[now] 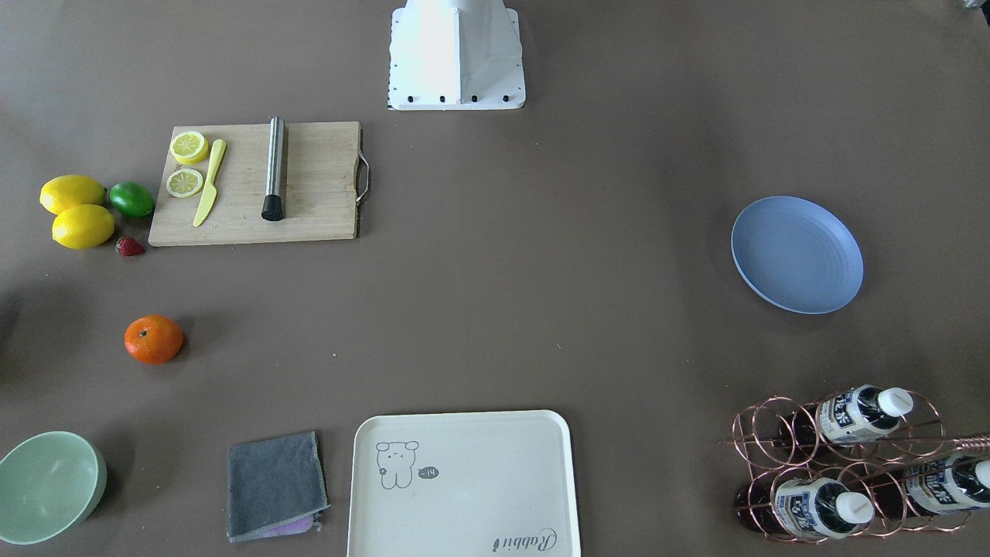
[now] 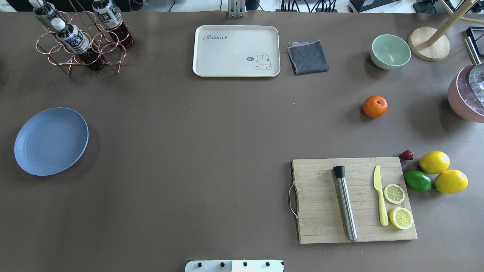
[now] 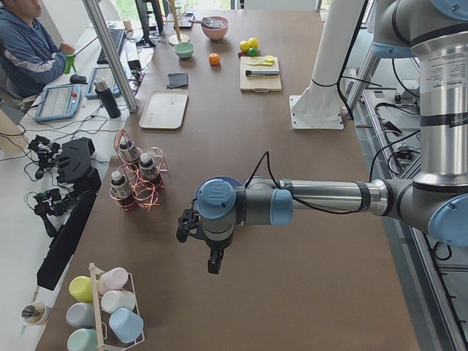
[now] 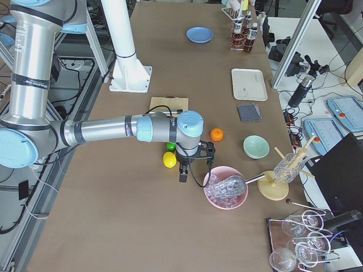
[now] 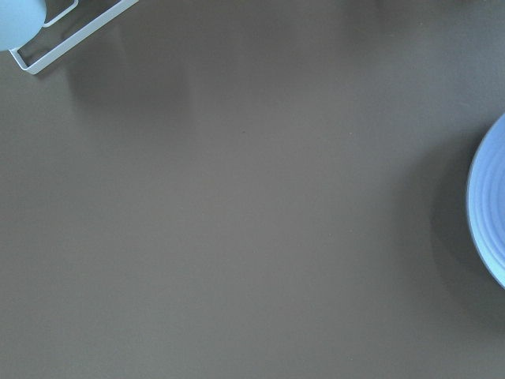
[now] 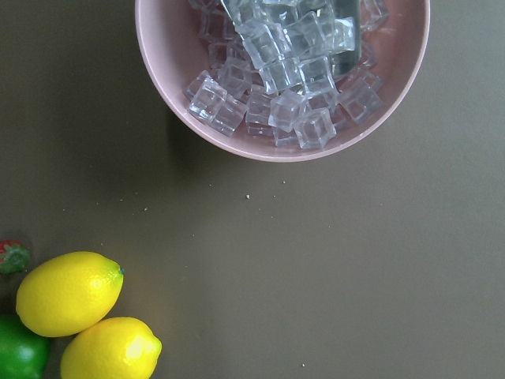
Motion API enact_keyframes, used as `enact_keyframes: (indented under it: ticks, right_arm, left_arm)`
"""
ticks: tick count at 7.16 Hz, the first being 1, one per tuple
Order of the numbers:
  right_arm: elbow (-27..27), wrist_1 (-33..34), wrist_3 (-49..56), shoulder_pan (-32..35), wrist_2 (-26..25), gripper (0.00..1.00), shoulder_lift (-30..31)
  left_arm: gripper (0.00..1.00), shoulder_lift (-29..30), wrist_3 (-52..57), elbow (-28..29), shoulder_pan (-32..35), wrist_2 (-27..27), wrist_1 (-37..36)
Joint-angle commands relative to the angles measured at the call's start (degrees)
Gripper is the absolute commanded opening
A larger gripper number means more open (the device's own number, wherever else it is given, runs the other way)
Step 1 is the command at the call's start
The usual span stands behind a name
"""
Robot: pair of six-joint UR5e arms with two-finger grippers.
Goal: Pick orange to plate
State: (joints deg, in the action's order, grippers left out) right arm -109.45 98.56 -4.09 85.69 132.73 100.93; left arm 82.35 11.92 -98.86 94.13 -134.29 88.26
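The orange lies alone on the brown table, on the robot's right side, between the green bowl and the cutting board; it also shows as the orange. The blue plate sits bare on the far left side, and its edge, the plate, enters the left wrist view. My left gripper hangs above the table near the plate, seen only from the side. My right gripper hovers by the lemons and the pink bowl, a short way from the orange. I cannot tell whether either gripper is open or shut.
A cutting board holds a muddler, a yellow knife and lemon slices. Beside it lie two lemons, a lime and a strawberry. A cream tray, grey cloth, green bowl, pink ice bowl and bottle rack line the far side.
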Motion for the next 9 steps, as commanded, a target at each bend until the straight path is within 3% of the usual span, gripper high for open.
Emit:
enact_keyframes:
  ticks: [1,7,9]
  right_arm:
    - [0.1,0.0,0.0,0.0,0.0,1.0,0.0]
    - [0.1,0.0,-0.5,0.0,0.1,1.0,-0.9]
    - [0.1,-0.5,-0.7,0.0,-0.2,1.0,-2.3]
  left_arm:
    - [0.98,0.0,-0.1,-0.5,0.3,-0.4,0.1]
    - [0.98,1.5,0.1,-1.5,0.6,-0.4,0.7]
    - [0.98,1.6,-0.8,-0.9,0.6,-0.4,8.8]
